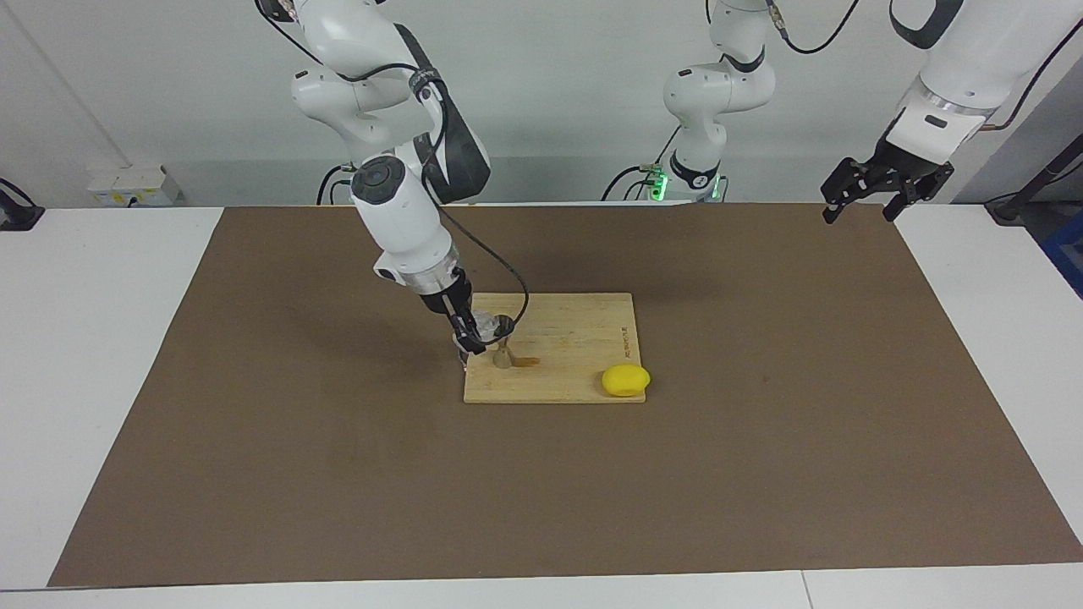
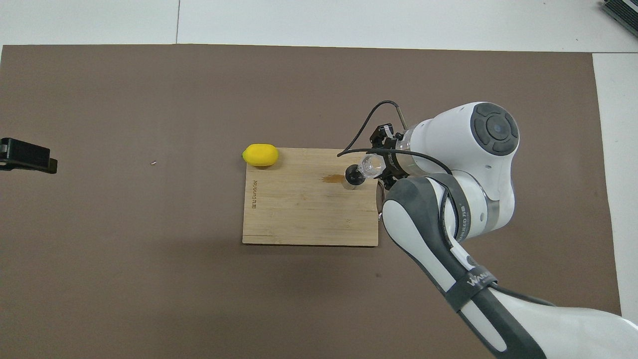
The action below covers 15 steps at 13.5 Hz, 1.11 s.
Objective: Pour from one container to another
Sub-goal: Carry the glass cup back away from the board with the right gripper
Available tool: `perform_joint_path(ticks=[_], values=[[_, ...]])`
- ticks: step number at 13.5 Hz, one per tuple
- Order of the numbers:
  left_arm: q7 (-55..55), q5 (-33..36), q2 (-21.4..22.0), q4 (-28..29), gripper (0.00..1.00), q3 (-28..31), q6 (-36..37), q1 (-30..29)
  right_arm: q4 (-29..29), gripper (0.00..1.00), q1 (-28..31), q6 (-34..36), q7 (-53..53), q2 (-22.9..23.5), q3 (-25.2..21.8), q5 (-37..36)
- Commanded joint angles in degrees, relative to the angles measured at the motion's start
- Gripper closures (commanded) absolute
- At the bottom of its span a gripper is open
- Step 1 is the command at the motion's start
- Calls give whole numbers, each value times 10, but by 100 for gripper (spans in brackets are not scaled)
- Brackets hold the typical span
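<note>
Right gripper [image 1: 470, 332] is pinched on the glass cup [image 1: 483, 324], tipped over the steel jigger [image 1: 503, 345] on the cutting board [image 1: 575, 355]. Board writing is unreadable. Left gripper [image 1: 871, 188] is spread open, waiting.

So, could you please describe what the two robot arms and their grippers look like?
Both arms are glossy white with rounded segments and dark grey joint caps. The right arm has a dark grey padded sleeve, a strap with white lettering, and a black cable looping beside its wrist. The right gripper and the left gripper are black with two slim fingers. Green lights glow at the arm bases.
</note>
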State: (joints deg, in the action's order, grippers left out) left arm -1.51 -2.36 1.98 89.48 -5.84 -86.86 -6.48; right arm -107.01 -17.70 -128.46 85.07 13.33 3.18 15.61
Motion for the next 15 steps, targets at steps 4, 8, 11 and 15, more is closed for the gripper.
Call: perform_joint_path(ticks=[4, 8, 11, 15], values=[[-6, 7, 7, -22, 0, -3, 40, -3, 7, 100, 37, 18, -16, 4, 5, 68], [-1, 5, 21, 2, 0, -3, 43, -1, -12, 100, 76, 33, -52, -2, 5, 159], [-1, 5, 25, 11, 0, -3, 42, -1, -32, 100, 121, 57, -119, -2, 5, 220], [-1, 5, 25, 11, 0, -3, 42, -1, -53, 100, 199, 90, -200, 7, 5, 266]])
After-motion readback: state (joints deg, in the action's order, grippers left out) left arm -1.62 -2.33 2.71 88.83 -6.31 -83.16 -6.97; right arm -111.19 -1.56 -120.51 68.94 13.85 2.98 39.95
